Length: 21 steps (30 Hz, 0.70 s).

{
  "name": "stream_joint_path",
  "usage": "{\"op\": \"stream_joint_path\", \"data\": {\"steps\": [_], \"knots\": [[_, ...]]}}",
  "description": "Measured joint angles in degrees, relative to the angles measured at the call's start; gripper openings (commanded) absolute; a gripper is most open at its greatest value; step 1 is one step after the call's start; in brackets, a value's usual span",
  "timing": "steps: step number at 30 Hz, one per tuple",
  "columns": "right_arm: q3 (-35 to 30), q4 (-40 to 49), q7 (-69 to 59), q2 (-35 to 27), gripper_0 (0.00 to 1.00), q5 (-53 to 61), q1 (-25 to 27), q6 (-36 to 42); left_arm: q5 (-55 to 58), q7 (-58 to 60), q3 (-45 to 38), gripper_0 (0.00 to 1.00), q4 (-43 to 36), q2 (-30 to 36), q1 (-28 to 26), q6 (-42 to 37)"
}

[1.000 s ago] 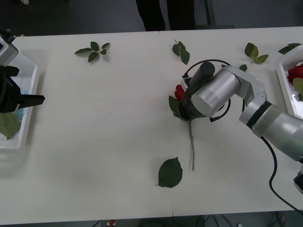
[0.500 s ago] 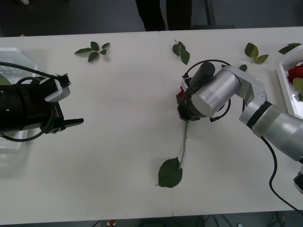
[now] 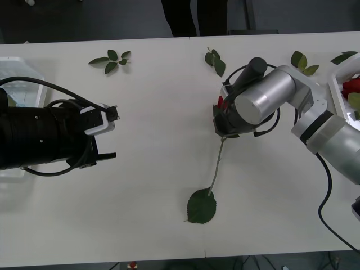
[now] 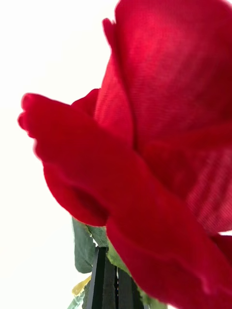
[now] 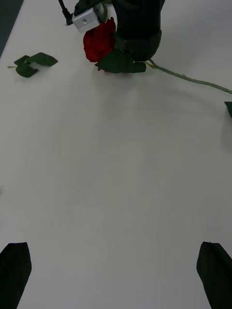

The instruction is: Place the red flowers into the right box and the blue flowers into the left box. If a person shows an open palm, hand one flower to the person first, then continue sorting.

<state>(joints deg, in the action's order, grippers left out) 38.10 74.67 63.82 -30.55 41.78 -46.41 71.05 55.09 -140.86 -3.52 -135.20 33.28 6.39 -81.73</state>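
The right gripper [image 3: 223,128] stood near the middle of the table [image 3: 152,197], its black fingers [image 4: 110,282] pinched together just under the head of a red rose [image 3: 220,104]. In its wrist view the petals loomed right above the fingertips, with green leaves [image 4: 87,244] tucked between bloom and fingers. From the front, the rose head peeked out at the robot's-left side of the silver wrist, and the thin stem [image 3: 217,163] trailed away from the gripper toward the near edge, its end touching a large loose leaf [image 3: 201,206] lying flat. In the left wrist view, the rose [image 5: 100,41] sat against the dark gripper body with its stem [image 5: 191,80] running off sideways over the tabletop. The left gripper [image 3: 104,135] hovered over the table's left half, well apart from the flower, its two fingers [image 5: 14,265] spread wide with nothing between them. A second red rose [image 3: 352,85] lay in the right box [image 3: 337,95] at the far right edge. The left box [image 3: 17,73] sat at the left edge, partly covered by the left arm. Small leaf sprigs [image 3: 111,59] lay scattered along the far side.
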Motion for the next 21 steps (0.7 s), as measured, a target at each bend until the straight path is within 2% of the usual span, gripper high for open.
{"op": "stream_joint_path", "data": {"steps": [3,6,9,12,16,21], "knots": [[-3.73,2.63,0.08,-3.27,0.00,1.68,-0.39,3.52,0.44,-0.26,-0.44,1.00,-0.44,-1.16,0.66,-0.17],[-8.93,4.68,3.74,-7.37,0.00,3.99,-0.48,6.92,5.60,-2.79,-1.07,1.00,0.55,-1.35,0.36,2.62],[-15.24,4.92,12.59,-10.82,0.00,4.99,-0.50,9.73,16.37,-9.16,-2.04,1.00,4.86,-1.35,-0.97,8.64],[-20.21,4.94,18.06,-14.70,0.00,3.60,-0.50,12.63,31.60,-15.35,-3.19,1.00,13.60,-1.36,-2.69,11.61],[-21.24,4.90,26.07,-21.03,0.00,-1.13,-0.53,13.00,45.35,-15.72,-4.10,1.00,24.11,-1.34,-4.51,11.23],[-21.22,0.61,34.75,-25.90,0.00,-5.62,-0.64,12.32,55.42,-15.72,-4.17,1.00,30.63,-0.80,-6.02,7.15]]}}
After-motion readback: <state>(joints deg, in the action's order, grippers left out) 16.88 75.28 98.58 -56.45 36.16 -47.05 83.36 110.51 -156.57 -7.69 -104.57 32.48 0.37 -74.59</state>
